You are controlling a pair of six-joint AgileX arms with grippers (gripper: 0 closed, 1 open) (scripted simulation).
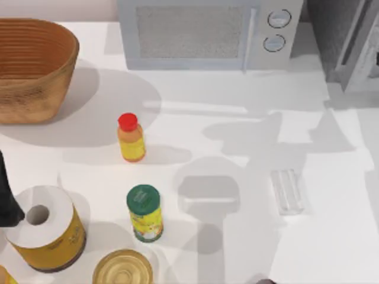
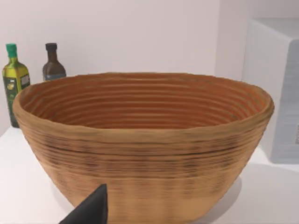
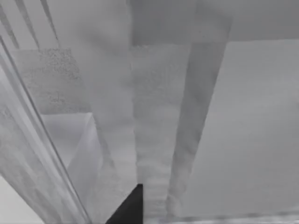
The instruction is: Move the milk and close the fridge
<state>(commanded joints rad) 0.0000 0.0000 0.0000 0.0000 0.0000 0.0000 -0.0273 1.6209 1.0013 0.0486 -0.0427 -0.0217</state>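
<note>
1. Working close against the large grey metallic fridge (image 3: 154,116), the right gripper's dark fingertip (image 3: 128,207) showed; its grip could not be told.
2. Pushing the door panel squarely seemed wise.
3. The fridge (image 1: 349,47) stood far right; the left arm (image 1: 7,195) sat parked near left.

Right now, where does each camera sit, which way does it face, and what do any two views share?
Top view: above the table, looking down on the microwave, orange bottle and green-lidded jar; a dark piece of the left arm at its left edge.
Left wrist view: low, facing the wicker basket; a dark finger tip.
Right wrist view: close on grey fridge panels; a dark finger tip.
Shared: the top and left wrist views both show the basket.
</note>
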